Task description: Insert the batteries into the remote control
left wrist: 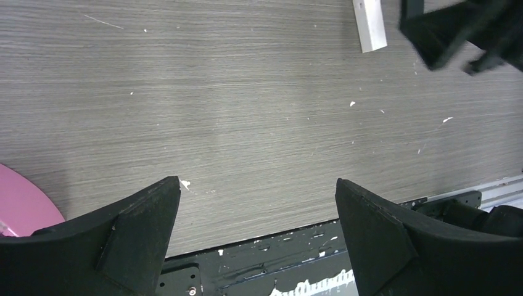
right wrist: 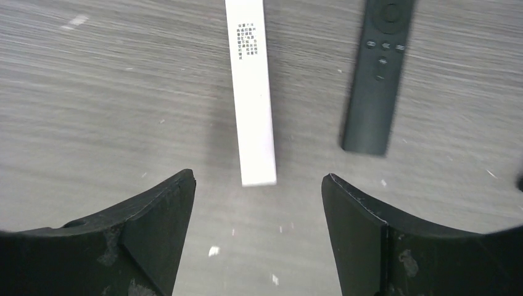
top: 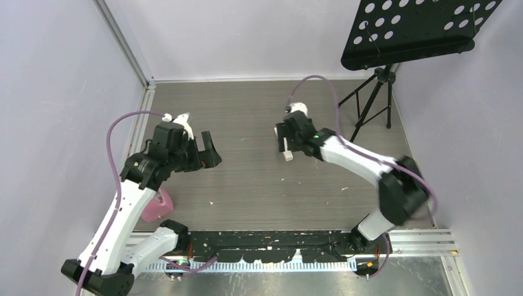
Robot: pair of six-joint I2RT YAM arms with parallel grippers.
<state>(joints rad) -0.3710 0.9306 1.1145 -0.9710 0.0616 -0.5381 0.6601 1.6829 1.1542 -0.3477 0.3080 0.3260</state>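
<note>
A black remote control (right wrist: 377, 80) lies button-side up on the grey table (right wrist: 92, 123). To its left lies a slim white bar (right wrist: 253, 92) with small printed text, and its end also shows in the top view (top: 287, 155) and the left wrist view (left wrist: 370, 24). My right gripper (right wrist: 258, 184) hovers open just short of the white bar's near end, nothing between its fingers. Over at the table's left, my left gripper (left wrist: 258, 181) is wide open and empty above bare wood. No batteries show in any view.
A pink object (top: 158, 207) sits at the near left beside the left arm. A black perforated music stand (top: 419, 31) on a tripod (top: 376, 105) occupies the far right corner. A black rail (top: 277, 237) runs along the near edge. Walls close in on both sides.
</note>
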